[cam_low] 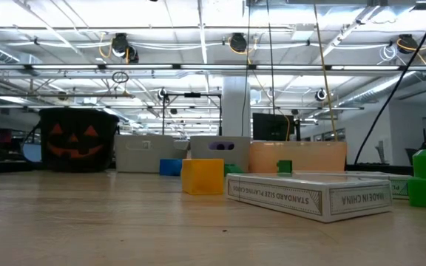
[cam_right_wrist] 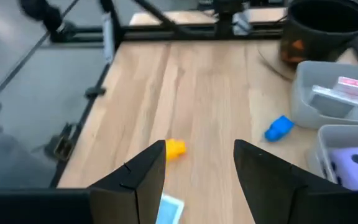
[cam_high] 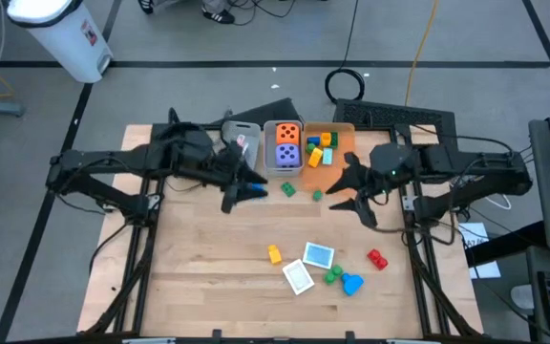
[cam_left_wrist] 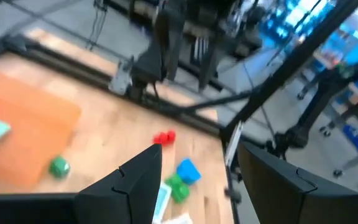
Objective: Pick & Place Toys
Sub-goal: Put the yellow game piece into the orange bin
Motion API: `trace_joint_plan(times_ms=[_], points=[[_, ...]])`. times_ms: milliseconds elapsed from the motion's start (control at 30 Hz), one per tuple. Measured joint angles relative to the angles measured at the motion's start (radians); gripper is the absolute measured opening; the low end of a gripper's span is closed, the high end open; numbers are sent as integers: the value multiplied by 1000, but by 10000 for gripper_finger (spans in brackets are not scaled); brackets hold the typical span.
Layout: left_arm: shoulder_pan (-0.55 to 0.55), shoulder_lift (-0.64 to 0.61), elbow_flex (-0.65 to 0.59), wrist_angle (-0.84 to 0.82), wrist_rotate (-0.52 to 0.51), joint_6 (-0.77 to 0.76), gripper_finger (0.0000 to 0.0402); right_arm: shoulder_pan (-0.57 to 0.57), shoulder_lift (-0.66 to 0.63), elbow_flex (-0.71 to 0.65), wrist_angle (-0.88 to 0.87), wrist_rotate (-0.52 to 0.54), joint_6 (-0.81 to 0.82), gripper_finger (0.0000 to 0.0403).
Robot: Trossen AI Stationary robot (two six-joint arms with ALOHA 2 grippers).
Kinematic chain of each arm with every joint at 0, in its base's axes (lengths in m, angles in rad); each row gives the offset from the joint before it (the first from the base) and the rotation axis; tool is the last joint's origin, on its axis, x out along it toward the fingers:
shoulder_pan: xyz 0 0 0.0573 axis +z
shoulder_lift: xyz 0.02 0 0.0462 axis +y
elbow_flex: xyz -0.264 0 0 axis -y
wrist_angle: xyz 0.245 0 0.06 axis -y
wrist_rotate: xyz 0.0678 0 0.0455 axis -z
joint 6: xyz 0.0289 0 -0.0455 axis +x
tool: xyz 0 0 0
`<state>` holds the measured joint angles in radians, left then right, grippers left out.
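The left claw (cam_high: 248,191) hangs spread and empty near the bench's back edge, beside the grey bin (cam_high: 285,145). The loose toys (cam_high: 318,268) lie clustered toward the front edge. The right claw (cam_high: 351,191) hovers spread, empty. Both arms reaching for that tight cluster risk colliding.

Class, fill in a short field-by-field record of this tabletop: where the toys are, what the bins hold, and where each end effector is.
Table: light wooden top
Grey bin: holds an orange die and a purple die
Orange bin: holds small yellow, blue and teal pieces
Loose toys, front of table: yellow block, two cards, red block, green block, blue block
Near the bins: blue block, green block
Left end effector: open, empty, beside the bins
Right end effector: open, empty, just in front of the orange bin
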<state>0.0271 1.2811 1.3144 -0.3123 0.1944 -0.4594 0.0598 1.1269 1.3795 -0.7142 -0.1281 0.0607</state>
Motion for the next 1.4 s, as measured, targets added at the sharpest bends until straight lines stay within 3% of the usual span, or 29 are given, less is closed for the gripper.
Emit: trace_joint_plan(times_ms=[167,400,667,867,1067,1400], points=[[-105,44,-1,-102,-63,-33,221,95,18,15,-131,45,-4,180],[-212,103,-2,-228,-145,-53,221,275,53,16,-353,305,-23,180],[-271,215,-1,-335,-160,-78,221,362,117,16,-321,308,9,180],[-287,300,-1,-273,-92,-67,221,346,149,15,-267,310,7,180],[-285,338,-1,-247,-30,-25,221,326,143,2,-255,310,137,180],[-278,335,0,-243,-64,214,221,326,10,-140,-166,341,359,180]])
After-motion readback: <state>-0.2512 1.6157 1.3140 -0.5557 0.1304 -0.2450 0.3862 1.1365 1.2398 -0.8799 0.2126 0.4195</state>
